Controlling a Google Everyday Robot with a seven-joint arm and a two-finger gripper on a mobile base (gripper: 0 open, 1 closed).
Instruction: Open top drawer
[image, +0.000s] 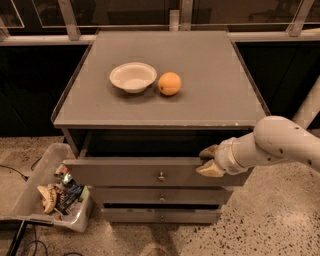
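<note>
The top drawer (125, 172) of the grey cabinet is pulled out some way; its flat front carries a small round metal knob (161, 176) at the centre, and a dark gap shows behind its top edge. My gripper (208, 161) sits at the right part of that top edge, one finger (208, 151) above and behind the front and the other in front of it, on the end of my white arm (280, 145) coming in from the right.
Two narrower drawer fronts (161, 196) lie below. On the cabinet top (210, 85) stand a white bowl (132, 76) and an orange (169, 83). A clear bin of trash (52, 192) stands on the floor at left. Railing and dark windows lie behind.
</note>
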